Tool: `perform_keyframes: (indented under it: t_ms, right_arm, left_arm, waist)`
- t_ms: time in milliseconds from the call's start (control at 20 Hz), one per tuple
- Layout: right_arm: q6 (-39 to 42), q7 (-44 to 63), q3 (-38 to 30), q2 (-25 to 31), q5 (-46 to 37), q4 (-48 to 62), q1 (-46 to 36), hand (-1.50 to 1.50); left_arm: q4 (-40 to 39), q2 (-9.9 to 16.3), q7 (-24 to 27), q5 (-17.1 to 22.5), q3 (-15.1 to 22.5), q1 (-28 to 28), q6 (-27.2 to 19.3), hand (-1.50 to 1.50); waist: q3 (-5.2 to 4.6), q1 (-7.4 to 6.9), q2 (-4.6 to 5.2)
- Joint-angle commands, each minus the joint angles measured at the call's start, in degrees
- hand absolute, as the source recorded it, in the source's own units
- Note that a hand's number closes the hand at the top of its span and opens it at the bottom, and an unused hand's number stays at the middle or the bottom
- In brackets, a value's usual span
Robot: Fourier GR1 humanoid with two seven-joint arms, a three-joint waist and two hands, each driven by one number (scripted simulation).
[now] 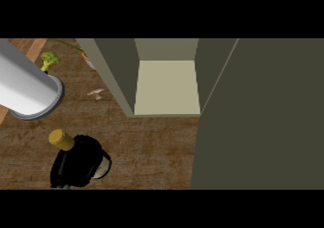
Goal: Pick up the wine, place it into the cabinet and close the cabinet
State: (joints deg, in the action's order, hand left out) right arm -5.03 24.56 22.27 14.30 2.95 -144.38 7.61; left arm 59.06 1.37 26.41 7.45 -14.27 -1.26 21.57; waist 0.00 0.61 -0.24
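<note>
The dark wine bottle with a yellow cork top [61, 140] is left of and below the open grey-green cabinet [166, 89], still unplaced; the black hand [79, 164] covering it may or may not have its fingers curled round it, I cannot tell which.

A smooth light-grey cylindrical object [23, 84] with a darker rimmed end.

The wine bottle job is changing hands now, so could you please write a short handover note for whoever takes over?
Left hand: covering the wine bottle, whose cork top shows above the hand, low at the left over the wooden counter.
Whether its fingers are curled round the bottle I cannot tell.
Right hand: not in view.
Cabinet: open, its door swung out at the right, the shelf bare.
Done: the hand is at the bottle; whether it is grasped yet I cannot tell.
Left: carry the bottle into the cabinet, release it, shut the door.
Nearby: a grey cylinder, broccoli and a mushroom.
</note>
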Motion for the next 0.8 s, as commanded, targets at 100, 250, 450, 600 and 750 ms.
perform_keyframes:
  t_ms: [100, 250, 450, 600, 750]
  right_arm:
    - [-1.8, 8.5, -0.4, -0.1, 3.4, -12.5, -0.2, -1.50]
    - [-1.3, 6.9, 1.9, -0.2, 0.5, -12.7, 1.6, -1.50]
    - [-0.4, 5.5, -1.6, -0.1, 2.8, -10.0, 0.3, -1.50]
    - [-2.5, 8.9, 1.7, -1.2, 0.1, -12.9, -0.6, -1.50]
    - [-1.2, 4.5, 3.5, -1.2, -1.3, -10.8, 3.1, -1.50]
  left_arm:
    - [0.5, -1.3, 8.9, 2.3, -3.4, 1.6, -2.4, 1.50]
    - [3.0, -1.3, 12.0, 4.7, 0.6, 3.7, -3.2, 1.50]
    - [10.6, -1.4, 7.3, 10.0, 7.5, 5.2, -4.2, 1.50]
    - [15.1, -1.4, 5.9, 9.9, 12.3, 6.7, -8.5, 1.50]
    - [23.4, -1.4, -1.6, 11.7, 15.4, 7.0, -13.0, 1.50]
  waist:
    - [-0.08, -0.24, 0.04]
    - [-0.04, -0.12, -0.08]
    - [0.03, -0.35, -0.03]
    - [-0.03, -0.14, -0.18]
    - [0.06, 0.00, -0.23]
